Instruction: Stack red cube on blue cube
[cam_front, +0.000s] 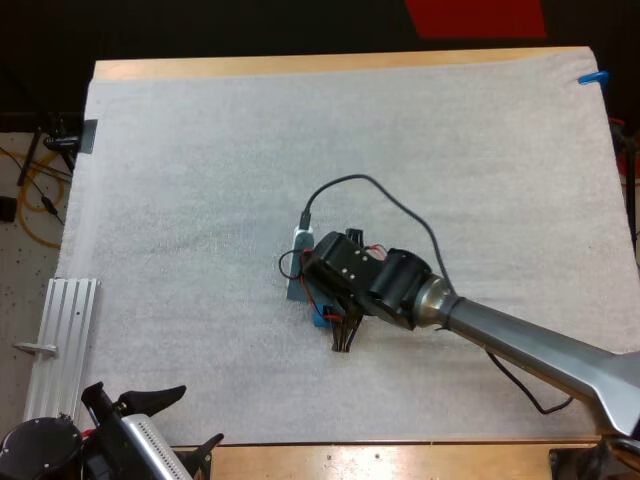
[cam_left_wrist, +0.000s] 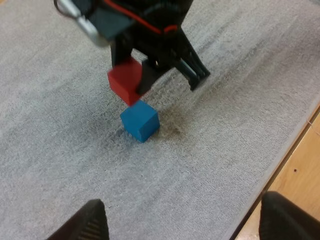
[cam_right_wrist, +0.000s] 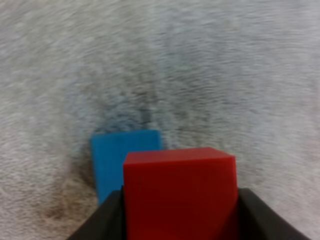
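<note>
- Wood of the table shows as a bare strip along the near edge, with the white mat covering the rest out to the far side.
- At the near left corner the left gripper hangs over the mat's near edge. Its two black fingers stand wide apart with nothing between them but mat.
- Just far of that gripper, a ribbed metal rail lies along the left side of the table, on the mat's edge.
- From the right edge the right arm reaches in toward the left, and its wrist ends over the middle of the mat, a little to the near side of centre.
- The blue cube rests flat on the mat at that spot, under the right arm's wrist. Nothing grips it.
- The right gripper is clamped on the red cube, with a black finger pressed to each of two opposite faces.
- The red cube is held off the mat, just above the blue cube and close to it. It is not squarely over it: from the left wrist view it sits a little to one side, and the blue cube's top face is mostly uncovered.
- Whether the red cube's lower edge touches the blue cube, I cannot tell.
- Beyond the cubes the mat runs on to the far edge of the table.
</note>
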